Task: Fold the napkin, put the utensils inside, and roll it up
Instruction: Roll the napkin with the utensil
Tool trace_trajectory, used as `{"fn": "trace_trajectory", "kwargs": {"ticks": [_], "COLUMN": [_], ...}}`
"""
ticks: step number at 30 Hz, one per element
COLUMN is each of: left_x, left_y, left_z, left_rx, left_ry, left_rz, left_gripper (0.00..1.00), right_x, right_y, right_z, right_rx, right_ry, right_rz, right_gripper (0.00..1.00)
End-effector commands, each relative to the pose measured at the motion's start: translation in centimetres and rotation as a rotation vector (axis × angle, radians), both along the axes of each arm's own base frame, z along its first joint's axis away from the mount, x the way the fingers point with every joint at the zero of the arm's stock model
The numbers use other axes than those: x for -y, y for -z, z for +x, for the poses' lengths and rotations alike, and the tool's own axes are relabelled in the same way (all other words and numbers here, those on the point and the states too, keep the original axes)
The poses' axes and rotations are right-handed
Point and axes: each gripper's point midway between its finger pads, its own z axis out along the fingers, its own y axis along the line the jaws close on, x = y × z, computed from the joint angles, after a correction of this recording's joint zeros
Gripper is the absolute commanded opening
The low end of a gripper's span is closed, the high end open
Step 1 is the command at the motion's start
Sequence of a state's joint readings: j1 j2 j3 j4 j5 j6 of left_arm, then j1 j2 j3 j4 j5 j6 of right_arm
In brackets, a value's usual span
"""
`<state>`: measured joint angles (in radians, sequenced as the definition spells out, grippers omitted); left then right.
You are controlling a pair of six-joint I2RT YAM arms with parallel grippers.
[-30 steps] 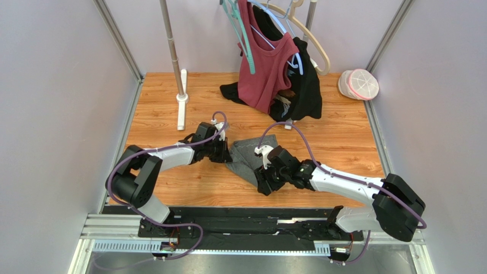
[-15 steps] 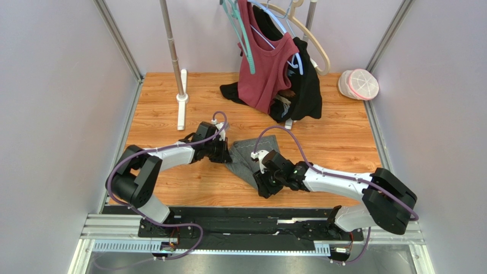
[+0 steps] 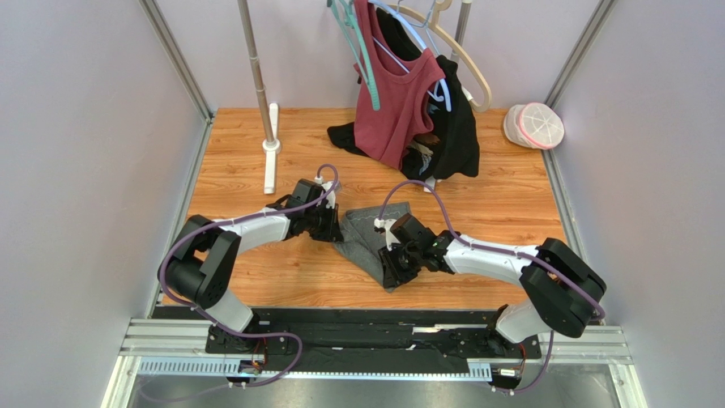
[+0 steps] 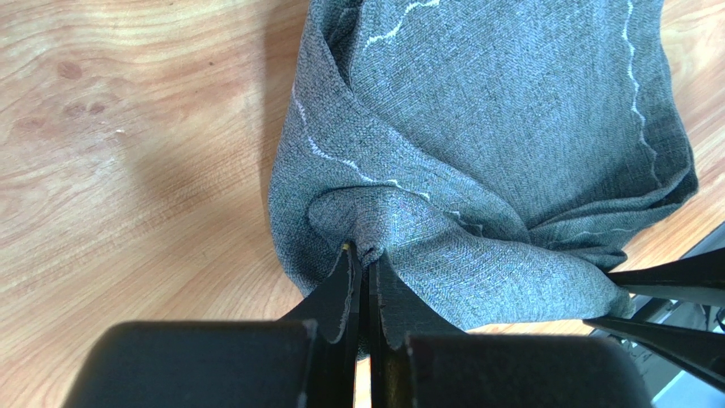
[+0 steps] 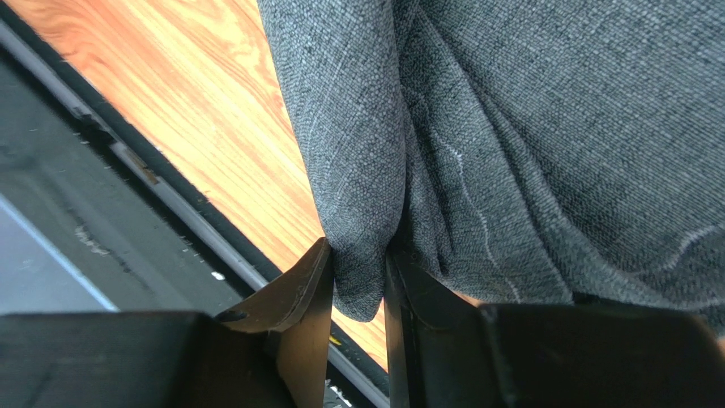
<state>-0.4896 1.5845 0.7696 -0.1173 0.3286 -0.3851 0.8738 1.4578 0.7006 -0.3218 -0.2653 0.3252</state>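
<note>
Wrist views alone show the grips: left tool pinched shut on a napkin fold, right tool clamping its bunched six-o'clock edge; cloth grey, crumpled.

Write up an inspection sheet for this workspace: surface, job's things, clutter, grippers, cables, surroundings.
Surface: wooden tabletop, bare wood showing around the cloth.
Job's things: grey napkin bunched in the middle, held between both arms; spoon: nothing seen.
Clutter: maroon top and black garment on hangers at the far edge; white rack stand; pink-white round item in the far right corner.
Grippers: left gripper shut on a fold of the napkin; right gripper pinching the napkin's edge.
Cables: purple cables arch along both arms.
Surroundings: pale walls; black base rail at the near edge.
</note>
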Motion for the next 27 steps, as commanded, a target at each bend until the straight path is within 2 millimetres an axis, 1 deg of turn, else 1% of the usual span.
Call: {"fn": "trace_trajectory", "kwargs": {"ticks": [1, 2, 3, 5, 6, 7, 9, 10, 11, 13, 14, 15, 16, 17, 19, 21, 24, 27], "left_x": [-1.0, -1.0, -0.9, -0.8, -0.8, -0.9, -1.0, -1.3, -1.3, -1.8, -1.9, -2.1, -2.4, -2.5, -2.5, -2.4, -1.9, -1.1], "left_y": [0.6, 0.8, 0.6, 0.5, 0.3, 0.2, -0.7, -0.9, -1.8, -2.3, -3.0, -3.1, -3.3, -3.8, -3.9, -4.3, -4.7, -4.6], "left_z": [-0.1, -0.2, 0.1, 0.3, 0.4, 0.7, 1.2, 1.5, 1.7, 2.2, 2.4, 2.4, 2.6, 2.7, 2.6, 2.8, 3.0, 3.1], "left_rx": [-0.028, -0.037, -0.032, -0.03, -0.024, -0.015, 0.015, 0.032, 0.057, 0.086, 0.11, 0.12, 0.136, 0.157, 0.182, 0.213, 0.254, 0.257], "left_ry": [0.004, 0.004, 0.004, 0.001, -0.003, -0.012, -0.026, -0.04, -0.045, -0.071, -0.079, -0.085, -0.099, -0.102, -0.109, -0.119, -0.116, -0.098], "left_rz": [0.07, 0.075, 0.072, 0.073, 0.07, 0.074, 0.073, 0.083, 0.074, 0.077, 0.07, 0.067, 0.069, 0.057, 0.037, 0.01, -0.04, -0.077], "left_gripper": [0.0, 0.0, 0.0, 0.04, 0.07, 0.16, 0.28, 0.4, 0.45, 0.55, 0.56, 0.57, 0.66, 0.66, 0.66, 0.67, 0.67, 0.67], "right_x": [0.4, 0.5, 0.6, 0.6, 0.9, 0.8, 1.1, 1.1, 1.2, 1.2, 1.4, 1.5, 1.4, 1.6, 1.3, 1.5, 1.6, 1.8], "right_y": [1.1, 1.2, 1.4, 1.5, 1.9, 1.9, 2.2, 2.3, 2.4, 2.5, 2.6, 2.7, 2.6, 2.8, 2.6, 3.0, 3.4, 3.6], "right_z": [-2.1, -1.9, -2.0, -1.9, -2.1, -2.0, -2.0, -2.1, -1.9, -1.9, -1.7, -1.6, -1.6, -1.6, -1.6, -1.5, -1.5, -1.3], "right_rx": [-0.173, -0.183, -0.196, -0.217, -0.229, -0.229, -0.249, -0.263, -0.269, -0.292, -0.299, -0.304, -0.312, -0.327, -0.346, -0.373, -0.4, -0.425], "right_ry": [-0.033, -0.028, -0.028, -0.021, -0.02, -0.019, -0.008, -0.006, 0.003, 0.008, 0.019, 0.023, 0.019, 0.027, 0.023, 0.037, 0.045, 0.064], "right_rz": [0.051, 0.061, 0.065, 0.083, 0.075, 0.082, 0.091, 0.105, 0.113, 0.13, 0.134, 0.139, 0.157, 0.16, 0.196, 0.203, 0.213, 0.232], "right_gripper": [0.27, 0.27, 0.28, 0.27, 0.28, 0.27, 0.27, 0.27, 0.27, 0.28, 0.28, 0.28, 0.28, 0.28, 0.28, 0.28, 0.28, 0.28]}}
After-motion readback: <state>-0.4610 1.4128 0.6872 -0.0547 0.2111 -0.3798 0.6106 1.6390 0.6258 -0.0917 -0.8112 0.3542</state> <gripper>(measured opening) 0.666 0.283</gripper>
